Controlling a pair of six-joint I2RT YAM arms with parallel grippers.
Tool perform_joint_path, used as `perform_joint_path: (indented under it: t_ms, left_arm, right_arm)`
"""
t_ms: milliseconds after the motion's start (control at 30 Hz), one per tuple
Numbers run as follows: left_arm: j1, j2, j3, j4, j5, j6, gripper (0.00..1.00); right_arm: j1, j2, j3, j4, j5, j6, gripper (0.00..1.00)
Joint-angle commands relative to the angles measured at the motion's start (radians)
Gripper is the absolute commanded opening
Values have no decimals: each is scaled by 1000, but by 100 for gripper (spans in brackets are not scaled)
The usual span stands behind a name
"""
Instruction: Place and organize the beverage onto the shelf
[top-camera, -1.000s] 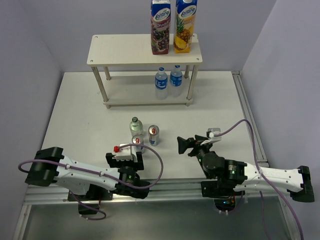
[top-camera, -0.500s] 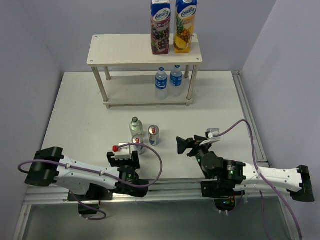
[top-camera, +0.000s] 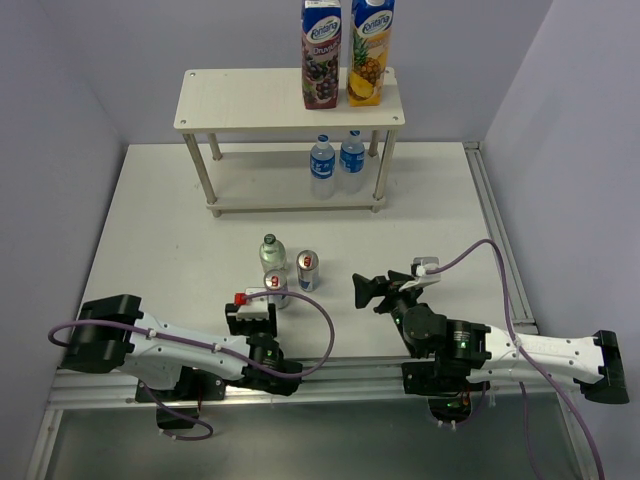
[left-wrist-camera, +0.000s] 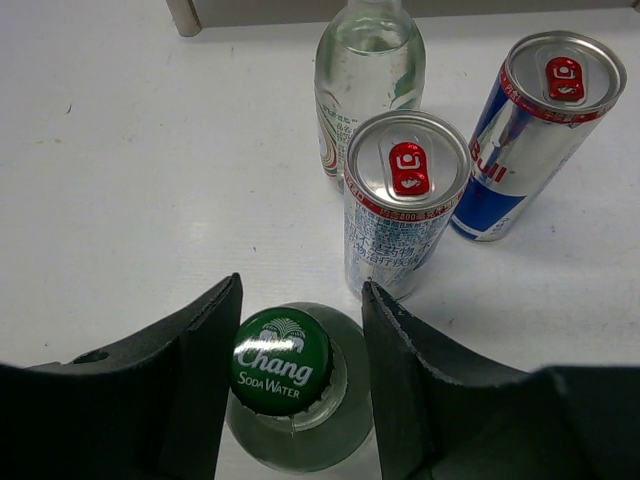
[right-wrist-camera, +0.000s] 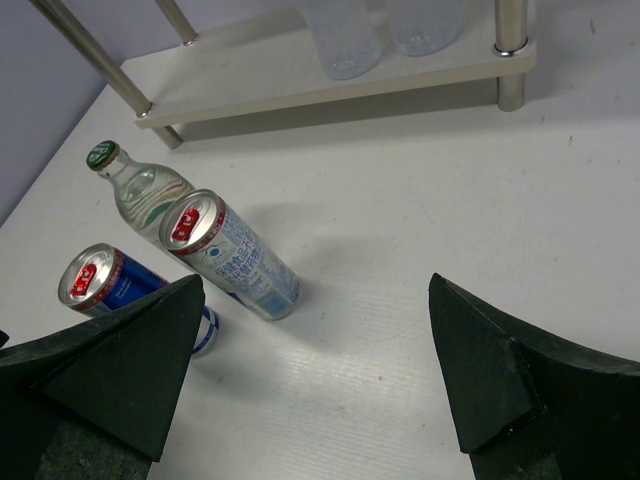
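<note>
While the left gripper (left-wrist-camera: 300, 290) has its jaws drawn narrow around a green-capped glass bottle (left-wrist-camera: 283, 362), the cap sits between the fingers with thin gaps on both sides, and it cannot be told whether they press the glass lower down. Just ahead of those jaws stand two cans (left-wrist-camera: 405, 200), with the second glass bottle (left-wrist-camera: 368, 70) beyond them. The right gripper (right-wrist-camera: 315, 285) holds its jaws wide with nothing between them, the drinks ahead to their left and the shelf (right-wrist-camera: 330, 90) farther ahead, two water bottles (top-camera: 322, 166) on its lower board.
</note>
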Motion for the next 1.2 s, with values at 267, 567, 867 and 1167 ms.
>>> perform_joint_path:
  t_ms: [267,567,867,1167]
  left_arm:
    - [15,-98,69,-17,-20,-166,0]
    - [38,-239,147,-17,-82,1,0]
    - [67,-299,204,-17,-116,138,0]
    - [144,-384,388,83,-191,534,0]
  right_arm:
    - [9,10,-17,54,28,0,100]
    - [9,12,-17,60,29,-4,100]
    - [9,-2,-20,55,31,0,100]
    - [9,1,-18,61,31,-6,100]
